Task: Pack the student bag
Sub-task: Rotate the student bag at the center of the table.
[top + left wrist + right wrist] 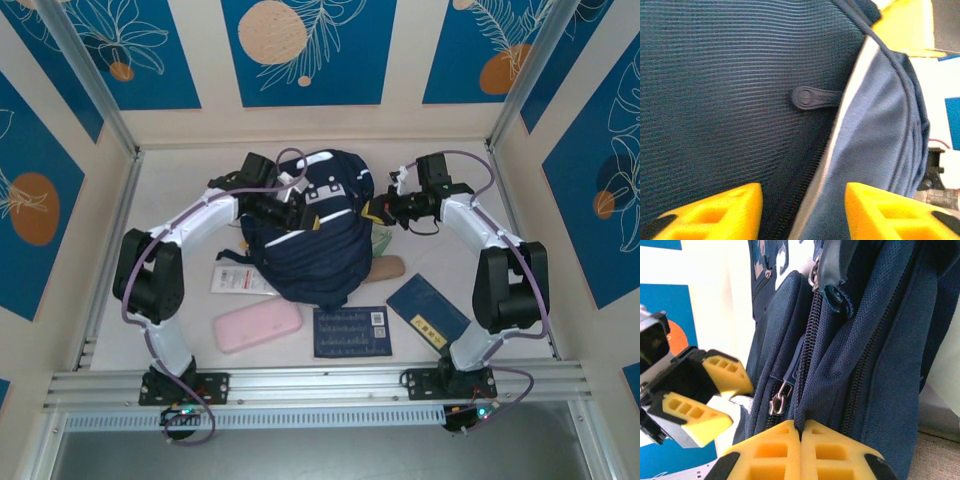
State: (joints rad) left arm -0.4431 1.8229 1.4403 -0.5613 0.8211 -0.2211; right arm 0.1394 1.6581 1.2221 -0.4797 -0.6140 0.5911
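Right gripper (801, 440) clamped shut on the student bag (310, 240) seam, mid-desk (165, 185); left gripper (802, 192) part-open astride the zip; advise centring on the zip pull (812, 97) before closing.

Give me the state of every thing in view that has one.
Navy-blue fabric backpack: lying on the white table, visible zip stretches look closed.
Left gripper: jaws open, astride the backpack's zip.
Right gripper: jaws shut, pinching backpack fabric.
Pink rectangular pencil case: closed, lying flat.
Blue printed booklet: closed, flat.
Dark-blue book with a yellow label: closed, flat.
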